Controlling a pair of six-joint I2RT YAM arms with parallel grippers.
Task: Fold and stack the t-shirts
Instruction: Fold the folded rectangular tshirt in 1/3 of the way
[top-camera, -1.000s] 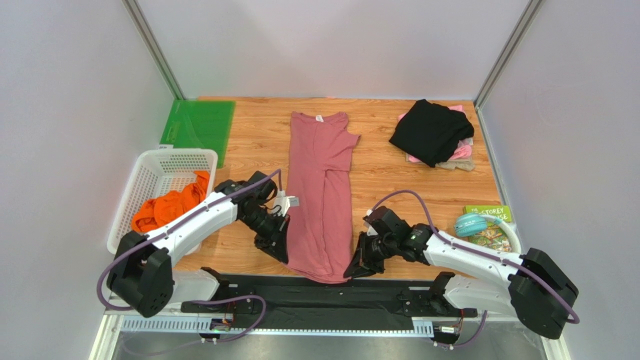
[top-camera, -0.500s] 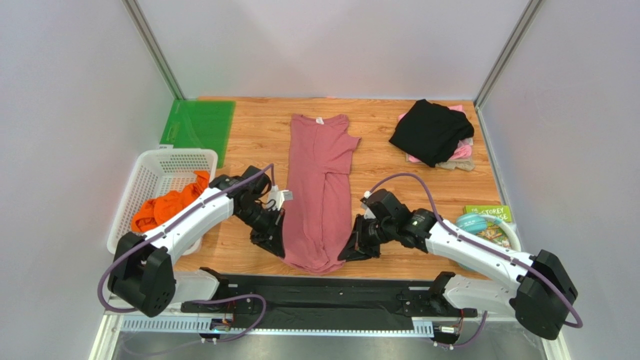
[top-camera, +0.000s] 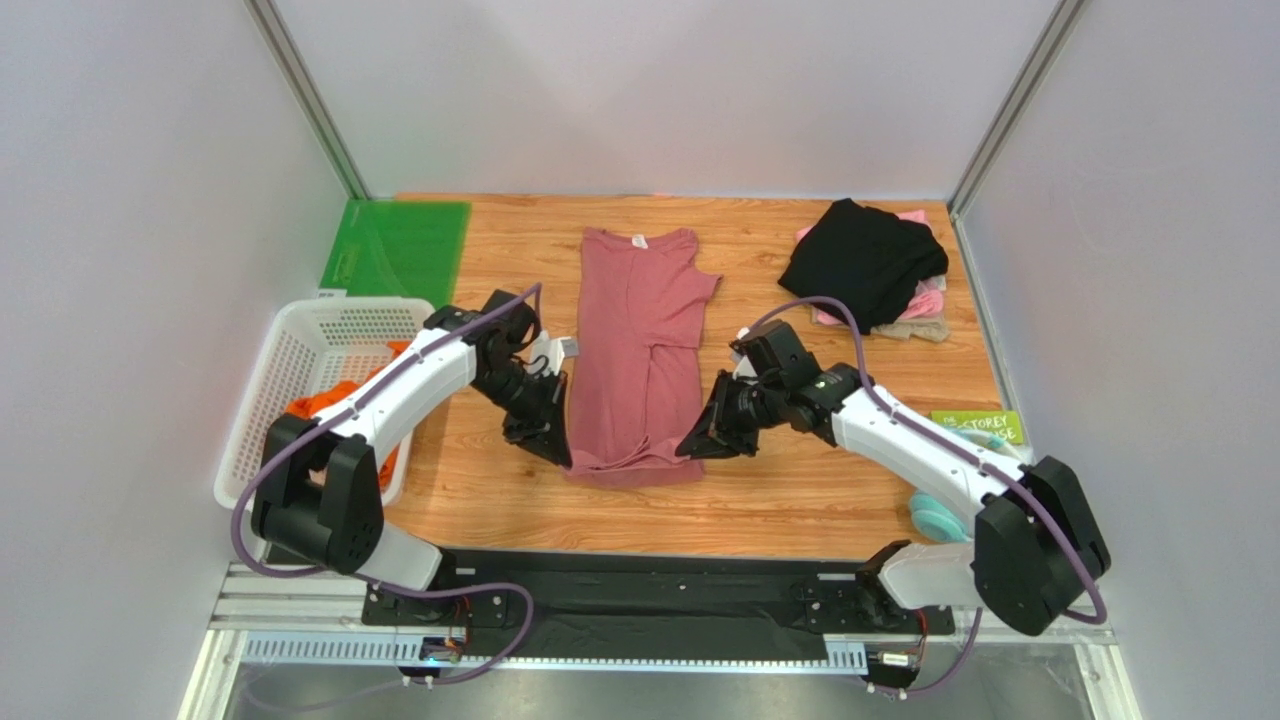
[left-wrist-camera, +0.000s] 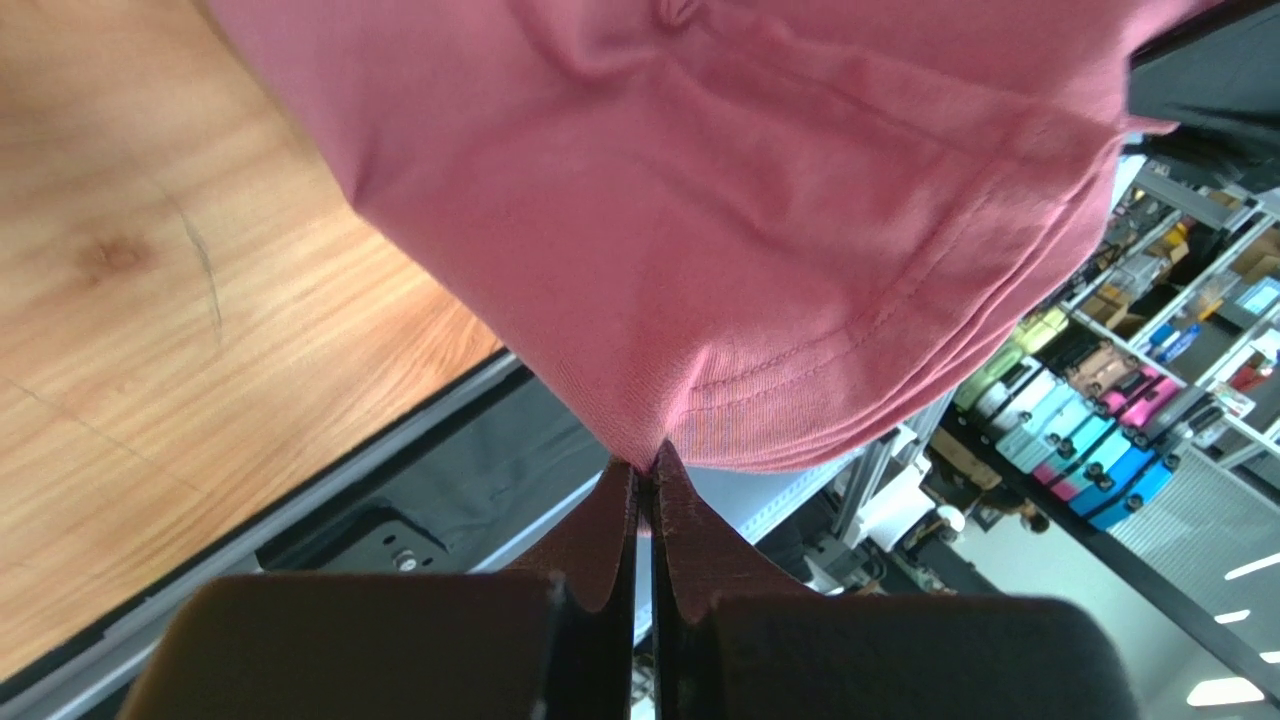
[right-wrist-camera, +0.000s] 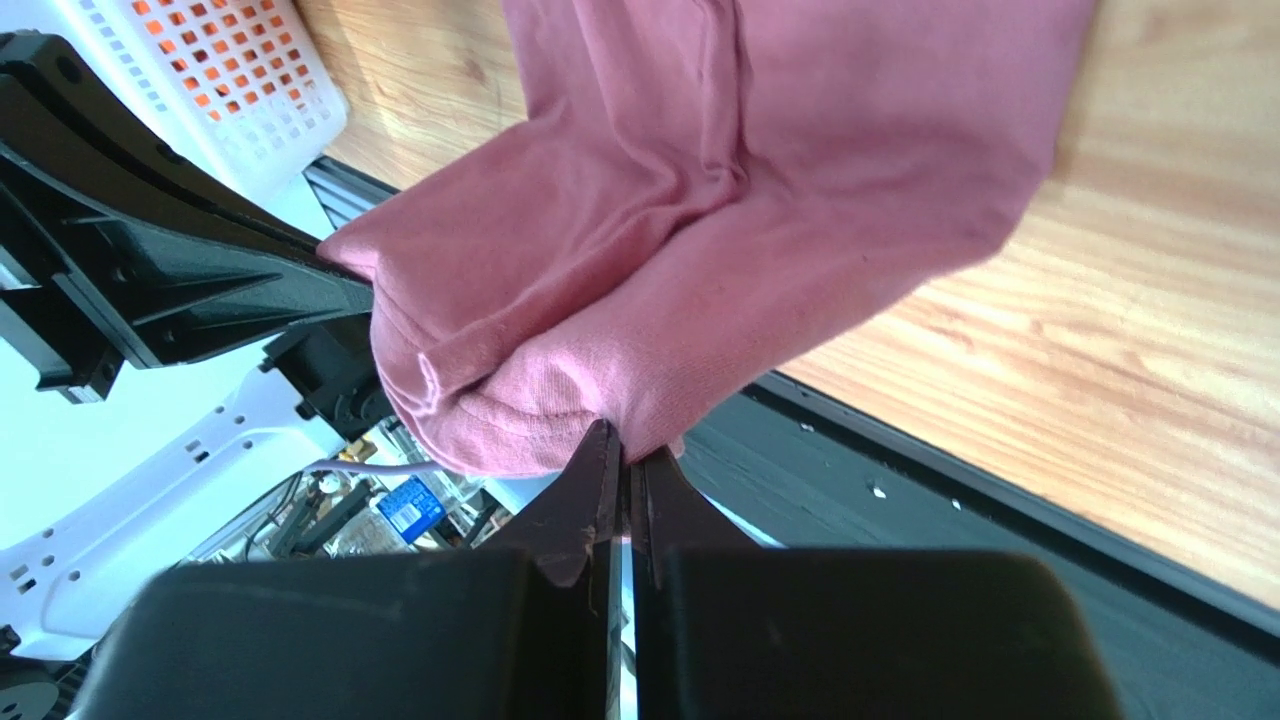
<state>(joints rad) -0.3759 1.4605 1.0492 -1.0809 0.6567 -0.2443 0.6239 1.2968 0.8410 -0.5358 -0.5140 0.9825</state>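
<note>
Camera overhead: dusty-rose shirt (top-camera: 639, 338) lies lengthwise mid-worktop (top-camera: 796, 503), collar at the far end. Left tool (top-camera: 553, 447) and right tool (top-camera: 700, 441) are at its near hem corners.
Left wrist: jaws pinched tight on hem edge, cloth raised.
Right wrist: jaws clamped on bunched hem corner.

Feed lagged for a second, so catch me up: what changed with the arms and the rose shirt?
Both arms swung away from their bases. The left gripper and right gripper, each shut on a hem corner of the rose shirt, carried the hem toward the collar, shortening the flat part. Nothing was let go. The collar end, black shirt and basket stayed put.
</note>
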